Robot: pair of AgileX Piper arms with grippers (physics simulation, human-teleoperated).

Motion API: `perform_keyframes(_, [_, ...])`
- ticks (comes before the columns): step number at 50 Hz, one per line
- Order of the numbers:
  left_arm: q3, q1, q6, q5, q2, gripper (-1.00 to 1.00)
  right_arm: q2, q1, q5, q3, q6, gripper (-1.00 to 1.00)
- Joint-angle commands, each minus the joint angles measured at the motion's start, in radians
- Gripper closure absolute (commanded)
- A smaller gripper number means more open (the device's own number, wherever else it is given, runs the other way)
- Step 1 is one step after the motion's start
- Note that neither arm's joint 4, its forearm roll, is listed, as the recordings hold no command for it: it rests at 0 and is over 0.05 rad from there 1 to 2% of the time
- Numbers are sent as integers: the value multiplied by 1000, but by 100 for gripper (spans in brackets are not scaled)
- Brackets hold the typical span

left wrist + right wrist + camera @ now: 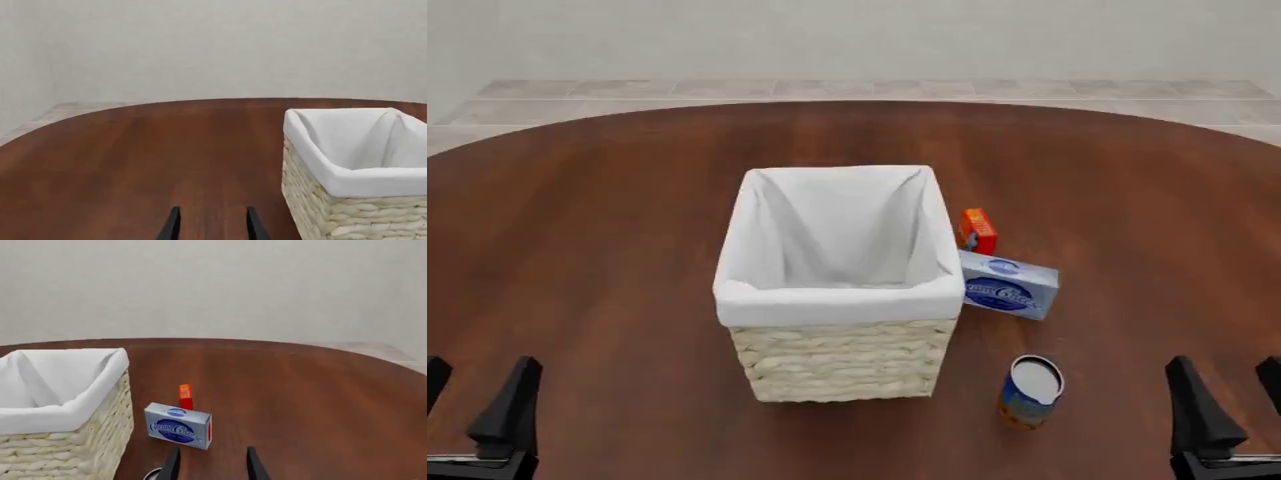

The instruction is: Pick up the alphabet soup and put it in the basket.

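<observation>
Both grippers [474, 400] [1228, 400] hover low, parted, the right one near alphabet soup [1032, 392].

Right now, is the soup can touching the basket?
Apart. The front view shows bare table between the alphabet soup, standing upright by the near right corner, and the basket.
</observation>
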Motion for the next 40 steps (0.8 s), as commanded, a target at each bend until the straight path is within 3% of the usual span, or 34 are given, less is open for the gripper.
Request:
perform_keyframes(1, [-3,0,0,-1,5,-100,1,-1,7,-10,15,-100])
perform_keyframes(17, [-3,0,0,-2,5,-100,4,20,36,-33,16,-100])
perform_keyframes(24, [-3,0,0,-1,6,-100,0,24,71,-99,-20,-100])
perform_keyframes(33, [-3,0,0,-1,5,-100,0,80,178,-232,-39,-100])
perform_keyframes(35, [-3,0,0,-1,5,-100,1,80,214,-256,-68,-100])
perform_keyframes(39, [-3,0,0,-1,6,-100,7,80,258,-293,-57,-100])
perform_keyframes(40, [-3,0,0,-1,5,-100,33,94,260,-304,-31,-100])
